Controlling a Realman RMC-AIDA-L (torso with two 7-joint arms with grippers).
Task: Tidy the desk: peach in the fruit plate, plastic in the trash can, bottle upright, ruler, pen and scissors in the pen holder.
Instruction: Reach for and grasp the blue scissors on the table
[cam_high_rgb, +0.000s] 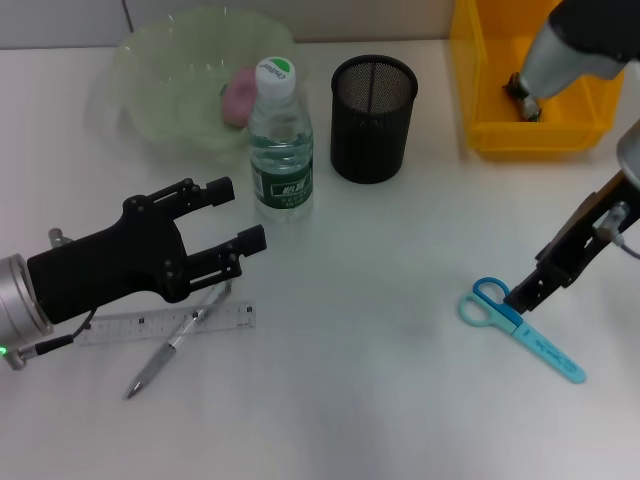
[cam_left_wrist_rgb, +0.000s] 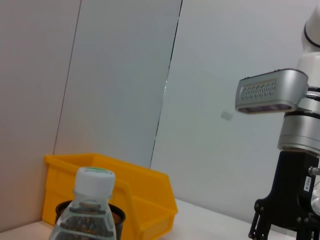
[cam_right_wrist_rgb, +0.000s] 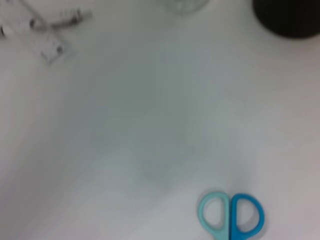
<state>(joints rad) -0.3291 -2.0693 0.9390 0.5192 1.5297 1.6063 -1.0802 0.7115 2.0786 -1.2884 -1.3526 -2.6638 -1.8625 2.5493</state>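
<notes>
In the head view the right gripper (cam_high_rgb: 524, 292) sits low over the scissors (cam_high_rgb: 520, 328) at the right; its fingers are apart. The left gripper (cam_high_rgb: 238, 216), fingers apart, hovers above the ruler (cam_high_rgb: 160, 323) and pen (cam_high_rgb: 175, 345). The right wrist view shows the scissors' handles (cam_right_wrist_rgb: 231, 216) flat on the tabletop (cam_right_wrist_rgb: 150, 125): the grasp should centre on them.

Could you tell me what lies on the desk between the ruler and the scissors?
Nothing: the head view shows only bare desk between the ruler, crossed by the pen, and the scissors.
</notes>
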